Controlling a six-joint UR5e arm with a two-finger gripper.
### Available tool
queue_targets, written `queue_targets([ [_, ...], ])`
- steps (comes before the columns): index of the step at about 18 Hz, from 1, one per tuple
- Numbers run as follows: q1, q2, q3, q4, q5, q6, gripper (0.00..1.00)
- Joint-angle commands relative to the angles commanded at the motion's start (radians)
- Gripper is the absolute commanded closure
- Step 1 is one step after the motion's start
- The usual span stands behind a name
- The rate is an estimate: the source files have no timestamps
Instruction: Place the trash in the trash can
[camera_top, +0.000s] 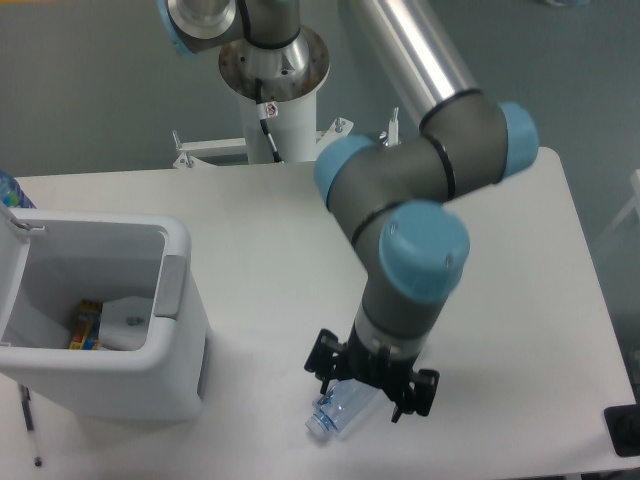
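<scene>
The clear bluish water bottle (337, 414) lies on the white table near the front edge, its cap end pointing front-left. My gripper (362, 392) is lowered right over it, open, with its fingers still well above the bottle; the arm hides most of the bottle. The white trash can (181, 300) stands at the left. Inside it lies the flat white packet (127, 322).
Colourful wrappers (85, 326) lie in the bin beside the packet. A thin pen (30, 425) lies in front of the bin. A black object (623, 430) sits at the front right corner. The arm's base (272, 70) stands behind the table.
</scene>
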Motion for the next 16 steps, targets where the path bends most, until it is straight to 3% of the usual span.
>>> queue_targets([
  [6,-0.054,-0.041,-0.029,0.018,0.097,0.049,0.00],
  [11,-0.069,-0.038,-0.120,0.133,0.097,0.078,0.00],
  [16,-0.071,-0.041,-0.126,0.138,0.097,0.138,0.00],
])
